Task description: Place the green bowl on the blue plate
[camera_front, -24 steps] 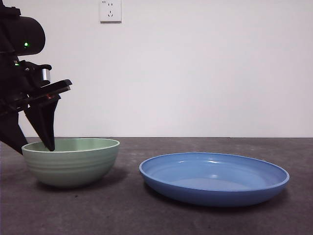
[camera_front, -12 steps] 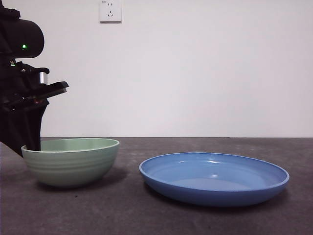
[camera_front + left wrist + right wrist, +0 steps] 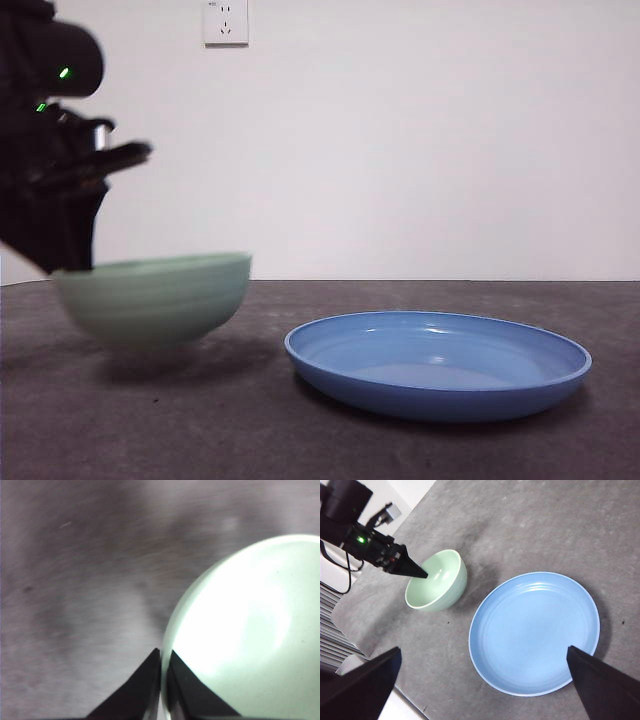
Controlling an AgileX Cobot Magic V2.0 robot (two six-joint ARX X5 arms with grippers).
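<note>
Tabletop point(image 3: 300, 440) dark grey, wall point(image 3: 420, 150) white; left hand point(image 3: 161, 656) pinching green bowl point(image 3: 152, 298) rim, right hand point(image 3: 485, 680) spread.

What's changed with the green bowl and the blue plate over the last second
The left gripper, shut on the rim of the green bowl, has lifted the bowl off the table; a second ago the bowl rested there with the jaws just reaching the rim. The blue plate has stayed put, and the right gripper hangs open off to the side.
</note>
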